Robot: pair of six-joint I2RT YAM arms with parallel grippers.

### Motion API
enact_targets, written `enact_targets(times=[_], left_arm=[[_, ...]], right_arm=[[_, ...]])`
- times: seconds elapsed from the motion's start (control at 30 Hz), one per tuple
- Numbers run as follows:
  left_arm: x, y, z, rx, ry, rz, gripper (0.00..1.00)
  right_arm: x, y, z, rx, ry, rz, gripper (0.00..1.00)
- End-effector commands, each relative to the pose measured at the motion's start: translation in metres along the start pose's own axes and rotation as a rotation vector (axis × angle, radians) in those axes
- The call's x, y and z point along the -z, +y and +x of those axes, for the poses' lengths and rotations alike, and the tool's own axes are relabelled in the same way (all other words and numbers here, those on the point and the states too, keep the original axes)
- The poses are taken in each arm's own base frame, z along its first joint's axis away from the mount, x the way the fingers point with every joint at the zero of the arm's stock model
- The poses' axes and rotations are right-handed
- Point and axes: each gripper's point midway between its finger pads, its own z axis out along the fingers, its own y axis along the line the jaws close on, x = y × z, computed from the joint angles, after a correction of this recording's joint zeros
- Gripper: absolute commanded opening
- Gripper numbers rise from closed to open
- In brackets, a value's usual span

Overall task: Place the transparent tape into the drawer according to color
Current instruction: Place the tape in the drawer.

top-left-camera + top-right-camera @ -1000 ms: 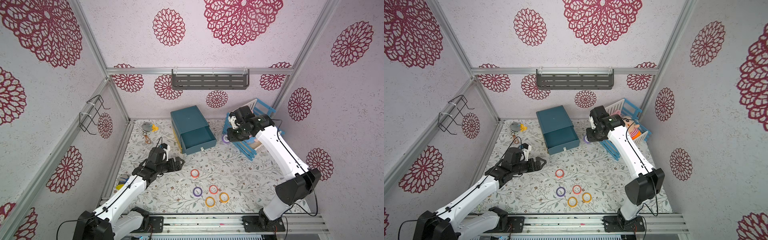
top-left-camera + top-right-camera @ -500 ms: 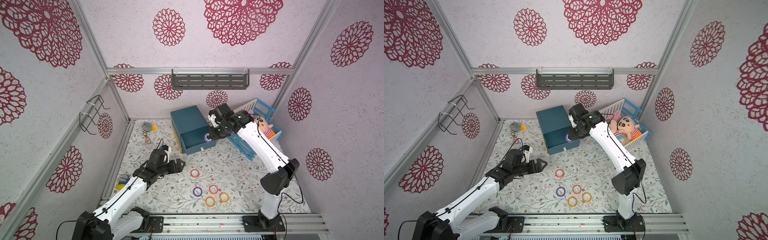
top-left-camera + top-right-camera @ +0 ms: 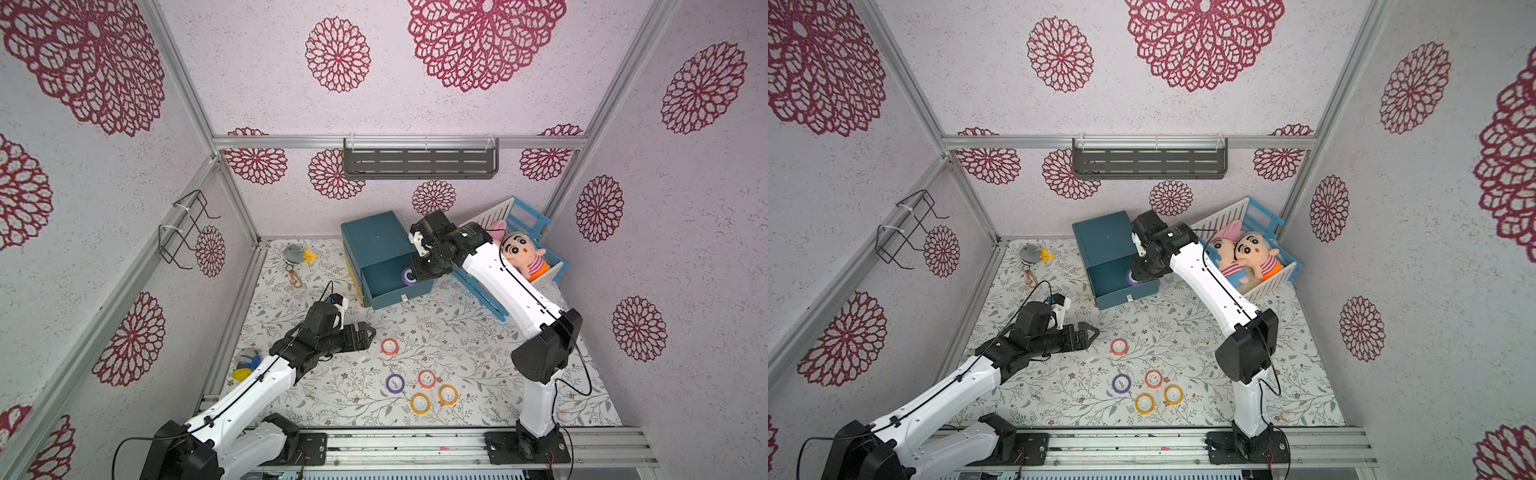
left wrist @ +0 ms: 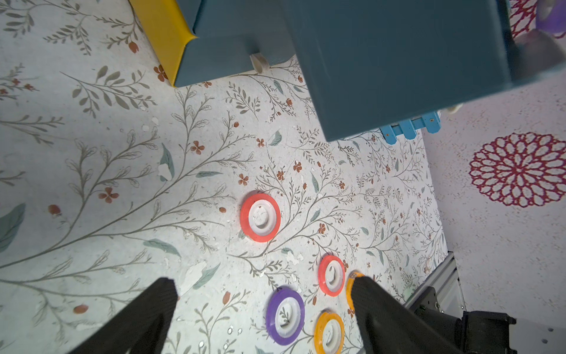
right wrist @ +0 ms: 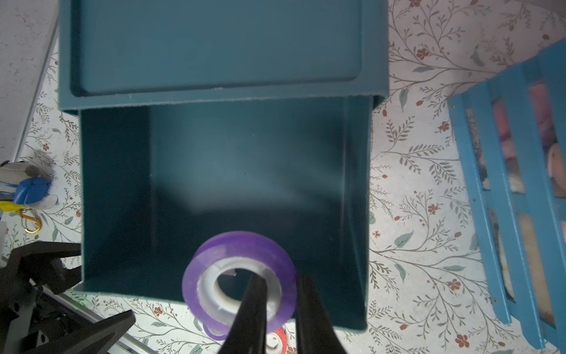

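- In a top view, our right gripper (image 3: 417,274) is pinching the purple tape (image 3: 407,276) above the open drawer (image 3: 390,298).
- Left wrist: our left gripper (image 4: 260,283) is hovering spread, outside the drawer.
- Right wrist: the purple tape (image 5: 239,245) is hanging straight over the drawer's floor.

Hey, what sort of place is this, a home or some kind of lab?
Probably a robot test booth: wallpapered panels in an aluminium frame, left arm and right arm bolted to a rail.

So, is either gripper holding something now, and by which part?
The right gripper holds a purple tape roll by its ring wall: one finger inside the white core, one outside. The left gripper is open and holds nothing.
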Motion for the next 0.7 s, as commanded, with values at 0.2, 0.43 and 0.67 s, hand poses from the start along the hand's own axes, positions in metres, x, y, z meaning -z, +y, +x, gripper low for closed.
enact_targets(times=[0.2, 0.43, 0.67], left_arm=[[-0.002, -0.008, 0.004, -0.02, 0.004, 0.009, 0.97], [-0.006, -0.012, 0.022, -0.043, 0.066, -0.022, 0.97], [-0.008, -0.021, 0.047, -0.07, 0.153, -0.078, 0.97]], right_arm=[[-0.002, 0.009, -0.025, -0.004, -0.057, -0.021, 0.05], [0.022, 0.011, -0.038, 0.001, -0.137, -0.024, 0.71], [0.054, 0.008, -0.038, 0.011, -0.205, -0.02, 0.93]])
